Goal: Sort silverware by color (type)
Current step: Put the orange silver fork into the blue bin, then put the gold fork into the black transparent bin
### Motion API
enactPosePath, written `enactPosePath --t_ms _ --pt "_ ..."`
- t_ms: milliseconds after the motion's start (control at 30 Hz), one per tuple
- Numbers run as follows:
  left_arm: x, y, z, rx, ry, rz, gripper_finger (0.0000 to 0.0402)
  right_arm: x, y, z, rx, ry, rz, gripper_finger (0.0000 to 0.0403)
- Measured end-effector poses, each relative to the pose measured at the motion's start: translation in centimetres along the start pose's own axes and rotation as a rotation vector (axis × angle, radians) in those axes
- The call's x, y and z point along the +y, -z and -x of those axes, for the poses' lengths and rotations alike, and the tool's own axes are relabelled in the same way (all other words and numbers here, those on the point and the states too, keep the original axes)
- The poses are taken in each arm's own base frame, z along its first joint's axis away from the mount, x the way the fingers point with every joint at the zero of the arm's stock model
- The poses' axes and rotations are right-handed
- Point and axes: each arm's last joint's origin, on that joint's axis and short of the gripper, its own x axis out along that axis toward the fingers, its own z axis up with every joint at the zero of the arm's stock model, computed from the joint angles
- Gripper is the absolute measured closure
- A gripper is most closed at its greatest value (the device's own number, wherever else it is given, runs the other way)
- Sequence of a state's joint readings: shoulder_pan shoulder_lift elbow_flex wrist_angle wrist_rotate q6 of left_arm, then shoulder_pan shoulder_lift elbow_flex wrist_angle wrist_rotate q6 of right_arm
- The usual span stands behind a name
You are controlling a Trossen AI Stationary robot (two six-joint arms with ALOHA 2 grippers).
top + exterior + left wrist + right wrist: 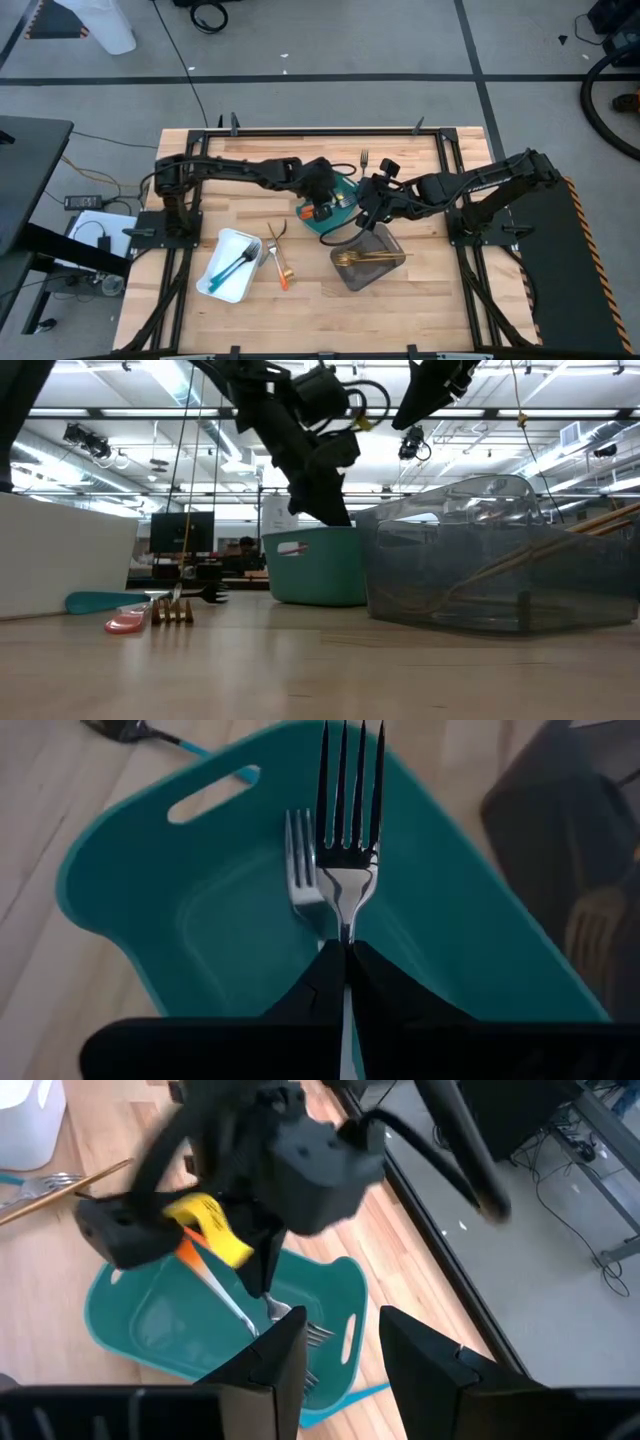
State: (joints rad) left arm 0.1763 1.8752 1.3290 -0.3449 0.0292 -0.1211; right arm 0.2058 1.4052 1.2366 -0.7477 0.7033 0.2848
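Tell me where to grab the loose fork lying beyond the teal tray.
Take the fork at its neck, just below the tines, coming straight down and straddling the shaft. It lies flat on bare wood, and that end looks clear of the teal tray.

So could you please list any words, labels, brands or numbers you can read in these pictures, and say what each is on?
No text is readable in any view.
The yellow tag on the left gripper, which holds a fork over the teal tray: no print legible.
The monitor in the room behind: too small to read.
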Motion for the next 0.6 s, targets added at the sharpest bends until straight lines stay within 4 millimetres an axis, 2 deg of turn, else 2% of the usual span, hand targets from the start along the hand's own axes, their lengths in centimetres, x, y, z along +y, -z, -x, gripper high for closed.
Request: enactPosePath --t_ms 333,600 --pt "0.3 0.1 -2.7 0.018 -0.005 0.001 0.0378 0.0 0.0 0.0 -0.003 0.001 -0.002 0.0265" --pt "0.3 -0.2 -2.3 -0.004 -0.007 -0.05 0.029 0.1 0.0 0.0 -0.001 -0.014 0.001 0.0265"
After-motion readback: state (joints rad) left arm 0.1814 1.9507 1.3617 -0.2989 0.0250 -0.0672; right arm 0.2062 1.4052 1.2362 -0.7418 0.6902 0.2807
